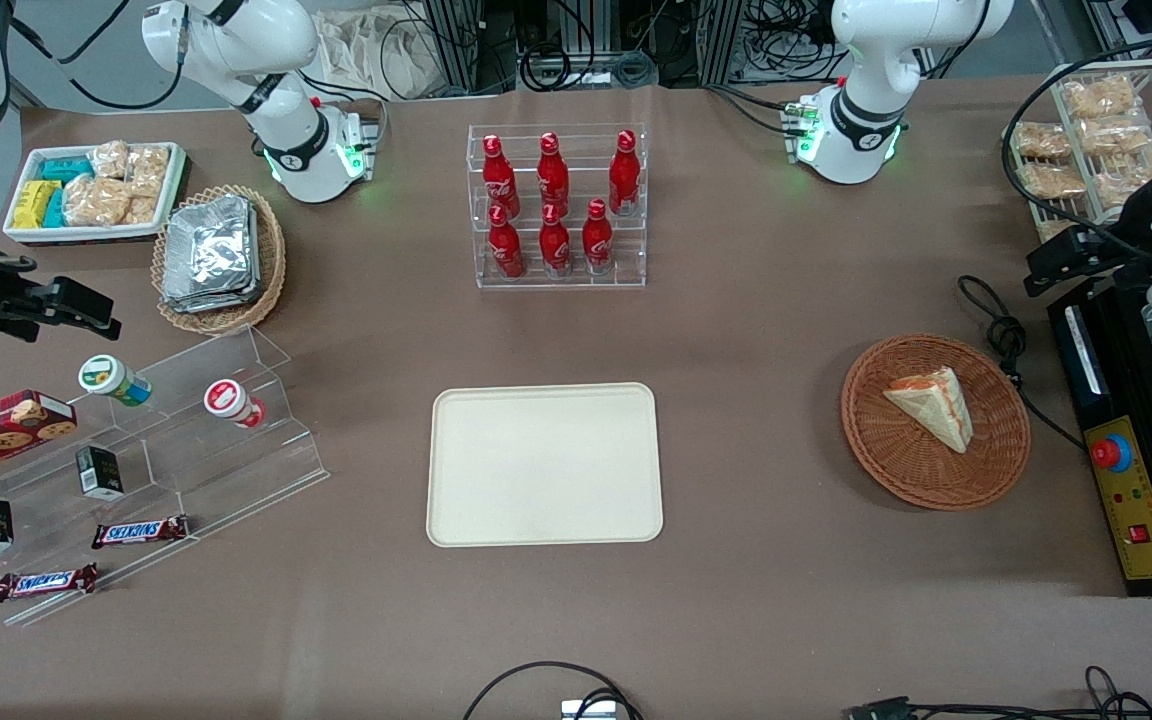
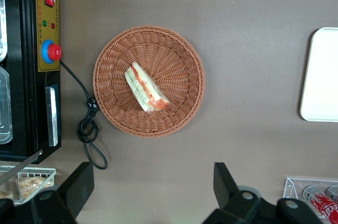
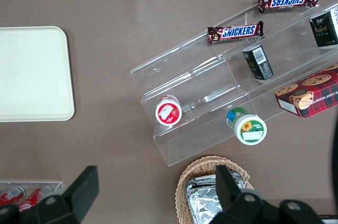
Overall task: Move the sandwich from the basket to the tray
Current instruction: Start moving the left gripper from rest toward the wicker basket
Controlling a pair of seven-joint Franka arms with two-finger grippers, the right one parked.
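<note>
The pincer (image 2: 150,192) hangs high over the tabletop (image 2: 248,76) with its fingers spread wide and nothing between them; in the front view the working arm sits at the right edge of the frame, above the black control box (image 1: 1126,480). From the wrist camera, the basket (image 2: 149,81) and its load lie in open view past the fingertips, so the step in hand looks like the approach before the grasp.

The sandwich (image 1: 931,403) rests in the middle of the basket (image 1: 936,420), at the right of the front frame, its striped filling edge facing partly up. It is a wedge lying flat, tilted diagonally to the basket's rim. To take it well, I judge the pincer should first centre over the wedge, then turn so the fingers close across its two broad bread faces or its narrow width, not along its long edge. The clear wrap probably makes it slippery and the bread soft, so a gentle squeeze low on the body seems wise, with fingertips kept clear of the wicker weave.

The tray (image 1: 544,464) lies bare at centre frame, well apart from the basket toward the parked arm's end. A black cable (image 1: 1006,340) coils just beside the basket; the descent should stay clear of it.
</note>
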